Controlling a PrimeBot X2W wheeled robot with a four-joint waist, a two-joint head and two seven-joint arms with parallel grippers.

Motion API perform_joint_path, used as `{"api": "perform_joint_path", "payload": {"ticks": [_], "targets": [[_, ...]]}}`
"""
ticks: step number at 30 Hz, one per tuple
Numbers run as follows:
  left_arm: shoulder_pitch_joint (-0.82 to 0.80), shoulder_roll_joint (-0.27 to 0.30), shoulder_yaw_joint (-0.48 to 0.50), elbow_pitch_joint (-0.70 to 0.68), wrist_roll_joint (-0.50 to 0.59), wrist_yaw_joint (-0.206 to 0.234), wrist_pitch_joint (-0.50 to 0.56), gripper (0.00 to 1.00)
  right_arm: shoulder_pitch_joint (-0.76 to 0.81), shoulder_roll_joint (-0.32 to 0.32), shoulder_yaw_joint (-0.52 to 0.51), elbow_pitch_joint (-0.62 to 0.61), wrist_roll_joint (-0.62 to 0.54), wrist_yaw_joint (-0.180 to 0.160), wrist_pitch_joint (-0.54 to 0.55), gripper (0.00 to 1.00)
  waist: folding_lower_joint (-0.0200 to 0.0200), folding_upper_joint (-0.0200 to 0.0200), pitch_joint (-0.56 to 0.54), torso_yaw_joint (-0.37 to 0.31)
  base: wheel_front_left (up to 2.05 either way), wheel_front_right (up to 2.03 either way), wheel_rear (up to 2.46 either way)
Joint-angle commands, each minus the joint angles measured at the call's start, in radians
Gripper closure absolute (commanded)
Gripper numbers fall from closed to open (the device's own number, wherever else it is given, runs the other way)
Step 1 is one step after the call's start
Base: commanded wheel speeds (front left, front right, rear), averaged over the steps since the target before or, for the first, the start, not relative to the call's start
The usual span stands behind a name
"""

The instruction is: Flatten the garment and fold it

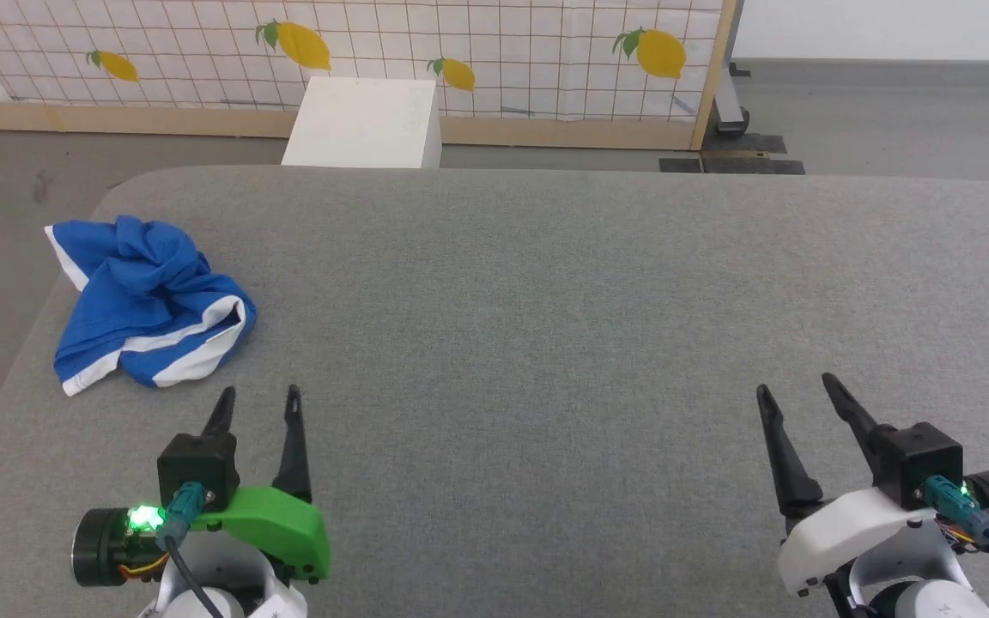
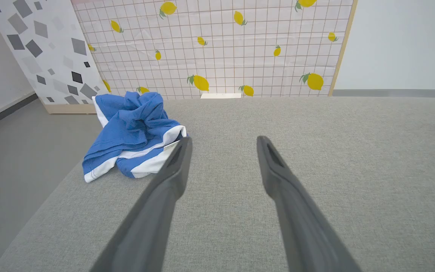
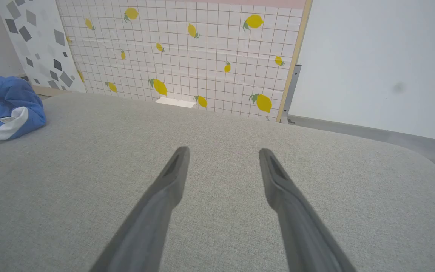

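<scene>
The garment (image 1: 147,300) is a crumpled bright blue heap with white trim, lying near the far left corner of the grey table (image 1: 546,326). My left gripper (image 1: 259,395) hovers open just in front of it and slightly to its right, with nothing between its fingers. From the left wrist the garment (image 2: 132,134) lies up and left of the open left gripper (image 2: 223,141). At the lower right of the table my right gripper (image 1: 795,384) stands open and empty. In the right wrist view the garment (image 3: 10,107) sits far left of the open right gripper (image 3: 223,151).
A white box (image 1: 364,124) stands on the floor behind the table's far edge. Beyond it runs a lemon-patterned partition (image 1: 494,51) with a wooden frame. The table's left edge (image 1: 5,386) drops to grey floor close beside the garment.
</scene>
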Motion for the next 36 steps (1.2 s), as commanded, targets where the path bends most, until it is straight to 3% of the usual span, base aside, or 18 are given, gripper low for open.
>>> {"api": "perform_joint_path", "payload": {"ticks": [1, 36], "targets": [[0.0, 0.0, 0.001, 0.0, 0.001, 0.0, 0.0, 0.0, 0.0, 0.0, 0.0, 0.0, 0.0, 0.0, 0.0, 0.0, 0.0, 0.0, 0.0, 0.0, 0.0, 0.0, 0.0], [0.003, 0.015, -0.015, -0.001, -0.002, -0.007, 0.0, 0.0, -0.01, 0.001, -0.006, -0.001, 0.039, -0.001, -0.02, 0.0, 0.0, 0.0, 0.001, 0.001, 0.0, 0.0, 0.0]]}}
